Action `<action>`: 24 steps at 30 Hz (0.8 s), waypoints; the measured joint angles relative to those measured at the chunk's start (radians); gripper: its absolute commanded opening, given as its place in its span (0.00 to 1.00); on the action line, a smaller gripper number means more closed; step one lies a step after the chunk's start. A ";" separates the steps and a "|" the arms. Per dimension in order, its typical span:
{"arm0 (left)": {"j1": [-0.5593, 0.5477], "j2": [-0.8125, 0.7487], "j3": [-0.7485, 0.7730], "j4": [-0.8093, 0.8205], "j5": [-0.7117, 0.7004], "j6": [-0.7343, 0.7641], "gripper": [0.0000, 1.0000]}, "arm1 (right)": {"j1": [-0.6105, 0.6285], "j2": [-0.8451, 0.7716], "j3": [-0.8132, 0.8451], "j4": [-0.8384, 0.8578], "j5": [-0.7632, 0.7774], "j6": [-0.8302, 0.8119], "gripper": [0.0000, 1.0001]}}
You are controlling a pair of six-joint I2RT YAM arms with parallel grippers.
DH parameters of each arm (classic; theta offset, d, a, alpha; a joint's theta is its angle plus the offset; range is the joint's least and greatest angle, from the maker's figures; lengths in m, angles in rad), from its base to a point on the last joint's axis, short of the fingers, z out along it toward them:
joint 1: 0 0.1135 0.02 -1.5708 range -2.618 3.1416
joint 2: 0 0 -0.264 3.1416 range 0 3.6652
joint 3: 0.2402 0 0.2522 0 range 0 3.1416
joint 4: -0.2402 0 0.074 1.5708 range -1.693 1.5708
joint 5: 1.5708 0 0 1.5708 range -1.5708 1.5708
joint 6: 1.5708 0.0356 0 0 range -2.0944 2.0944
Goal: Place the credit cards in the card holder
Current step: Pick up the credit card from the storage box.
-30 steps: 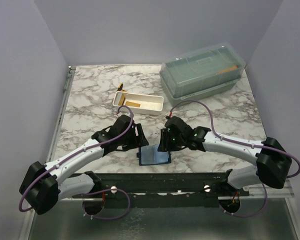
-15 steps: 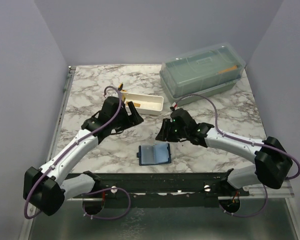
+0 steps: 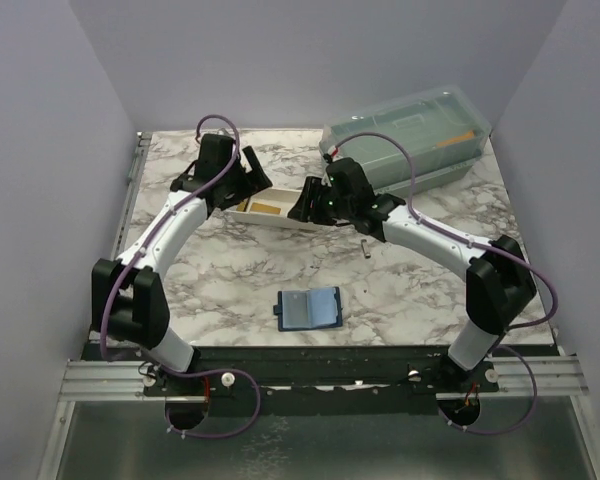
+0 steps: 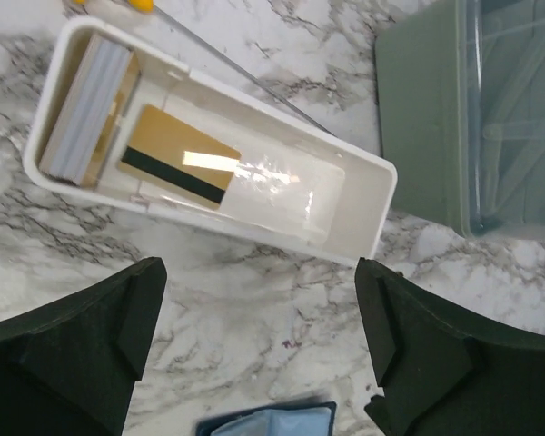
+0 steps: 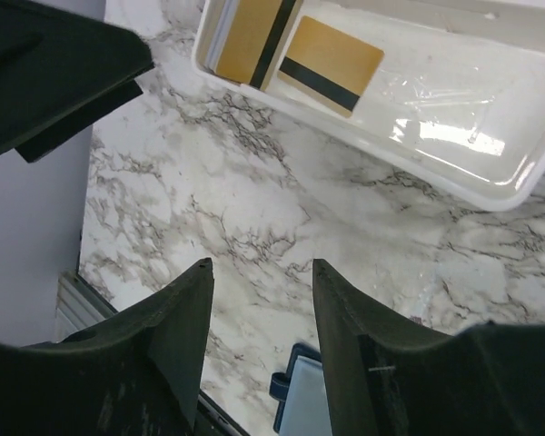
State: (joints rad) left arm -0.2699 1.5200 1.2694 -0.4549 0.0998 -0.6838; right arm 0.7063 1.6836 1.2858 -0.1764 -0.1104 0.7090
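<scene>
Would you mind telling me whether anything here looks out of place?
A small dark cylinder lies loose on the marble near the white tray. Inside, one card lies flat while the other cards stand on edge at one end.

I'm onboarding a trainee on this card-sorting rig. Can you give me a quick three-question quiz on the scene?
1. Fill in: the left gripper and right gripper both have their jaws ____.
2. True or false: the card holder lies opened flat on the table, away from both grippers.
3. Where is the striped card lying flat? A) in the white tray B) on the green box C) in the card holder
Key: 1 open; 2 true; 3 A.
</scene>
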 measured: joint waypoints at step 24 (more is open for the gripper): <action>-0.062 0.567 0.442 -0.264 -0.537 0.440 0.80 | -0.002 -0.332 -0.248 0.002 -0.037 0.016 0.52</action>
State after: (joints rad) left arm -0.3317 2.0872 1.7115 -0.7185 -0.4374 -0.2440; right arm 0.7048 1.3514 1.0382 -0.1749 -0.1474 0.7254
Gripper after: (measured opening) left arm 0.824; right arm 0.515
